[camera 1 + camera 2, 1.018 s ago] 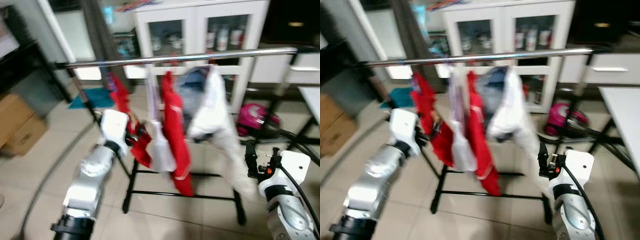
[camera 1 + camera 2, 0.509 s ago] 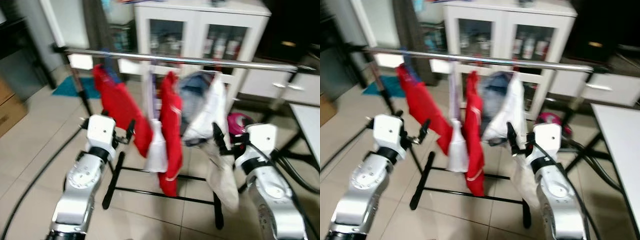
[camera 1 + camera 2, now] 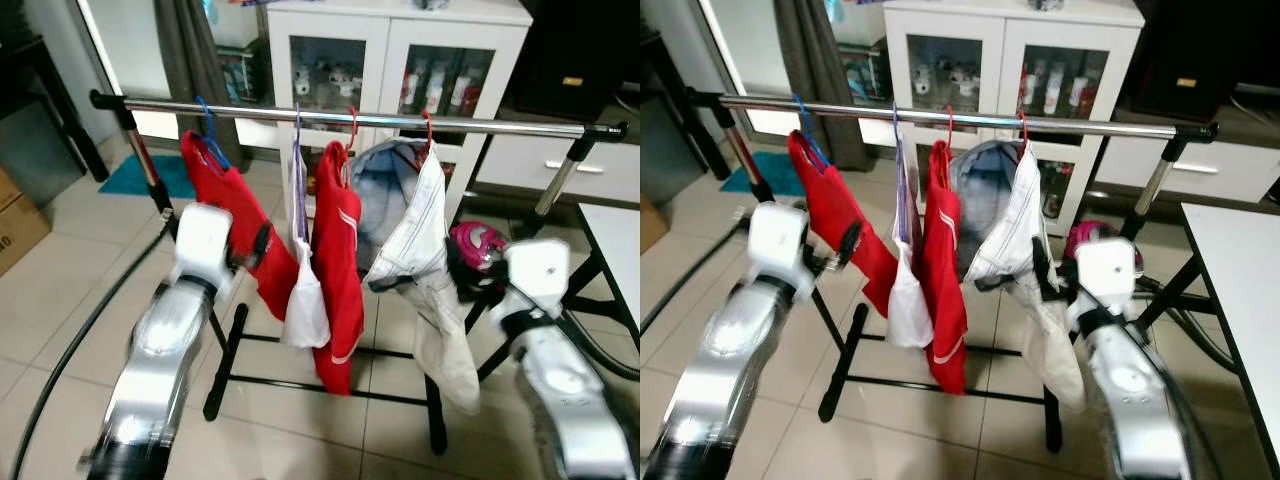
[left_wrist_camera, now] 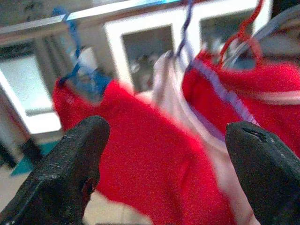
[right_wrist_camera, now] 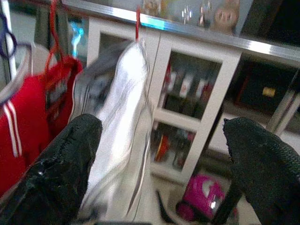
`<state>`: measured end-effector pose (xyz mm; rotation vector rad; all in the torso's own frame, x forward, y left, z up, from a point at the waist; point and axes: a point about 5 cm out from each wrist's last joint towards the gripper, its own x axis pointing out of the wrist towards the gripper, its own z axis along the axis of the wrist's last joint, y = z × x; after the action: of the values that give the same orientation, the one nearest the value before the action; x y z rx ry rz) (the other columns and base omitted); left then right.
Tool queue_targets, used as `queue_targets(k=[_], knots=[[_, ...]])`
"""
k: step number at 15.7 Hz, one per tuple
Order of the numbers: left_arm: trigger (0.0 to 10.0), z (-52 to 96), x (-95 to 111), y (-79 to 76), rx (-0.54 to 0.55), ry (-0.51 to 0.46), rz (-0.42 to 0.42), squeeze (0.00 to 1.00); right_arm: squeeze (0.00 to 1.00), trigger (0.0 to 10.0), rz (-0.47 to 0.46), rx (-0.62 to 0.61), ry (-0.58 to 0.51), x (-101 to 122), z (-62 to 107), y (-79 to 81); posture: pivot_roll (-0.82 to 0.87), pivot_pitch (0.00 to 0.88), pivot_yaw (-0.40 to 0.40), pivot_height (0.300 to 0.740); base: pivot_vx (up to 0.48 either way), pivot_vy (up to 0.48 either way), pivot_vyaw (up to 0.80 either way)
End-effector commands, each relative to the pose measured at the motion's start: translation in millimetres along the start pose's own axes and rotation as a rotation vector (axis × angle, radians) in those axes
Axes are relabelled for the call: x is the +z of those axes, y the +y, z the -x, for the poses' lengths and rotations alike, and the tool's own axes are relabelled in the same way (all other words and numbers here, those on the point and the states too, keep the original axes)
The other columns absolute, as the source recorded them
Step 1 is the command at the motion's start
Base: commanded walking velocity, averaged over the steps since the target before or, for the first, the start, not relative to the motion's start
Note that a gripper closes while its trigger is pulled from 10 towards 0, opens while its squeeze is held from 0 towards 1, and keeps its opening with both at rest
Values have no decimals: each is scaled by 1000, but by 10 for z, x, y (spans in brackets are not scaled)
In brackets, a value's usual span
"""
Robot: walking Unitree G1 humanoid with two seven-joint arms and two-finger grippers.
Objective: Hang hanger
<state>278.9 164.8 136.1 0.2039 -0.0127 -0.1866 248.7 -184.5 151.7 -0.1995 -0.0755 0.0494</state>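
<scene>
1. Now the picture is sharper than half a second ago: the robot faces the rail (image 3: 350, 120) squarely, with four hangers hooked on it.
2. Left hand (image 4: 164, 154) gapes wide and empty before the red shirt (image 3: 235, 215), at nine o'clock of the rack.
3. Right hand (image 5: 159, 154), likewise spread, holds nothing near the white trousers (image 3: 425, 270).
4. Hanging looks probably finished.
</scene>
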Motion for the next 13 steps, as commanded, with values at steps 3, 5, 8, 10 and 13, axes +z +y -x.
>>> queue_targets(k=[3,5,8,10,13], knots=[[10000,125,123,-63,-2,-13,71,0,1000,10000,-172,14,55,-109,39,12,41,0,43,740,0,0,0],[10000,68,124,-205,-28,-10,106,0,1000,10000,-155,-30,80,-200,81,-87,-9,0,71,740,0,0,0],[10000,-72,251,-311,-112,-69,88,0,1000,10000,-193,-76,58,-131,85,-156,-50,0,64,740,0,0,0],[10000,-76,245,-306,-119,-53,84,0,1000,10000,-210,-69,57,-140,92,-82,-51,0,58,740,0,0,0],[10000,-47,183,-292,-116,-23,63,0,1000,10000,-196,-28,77,-166,-39,-35,-23,0,54,740,286,0,267]])
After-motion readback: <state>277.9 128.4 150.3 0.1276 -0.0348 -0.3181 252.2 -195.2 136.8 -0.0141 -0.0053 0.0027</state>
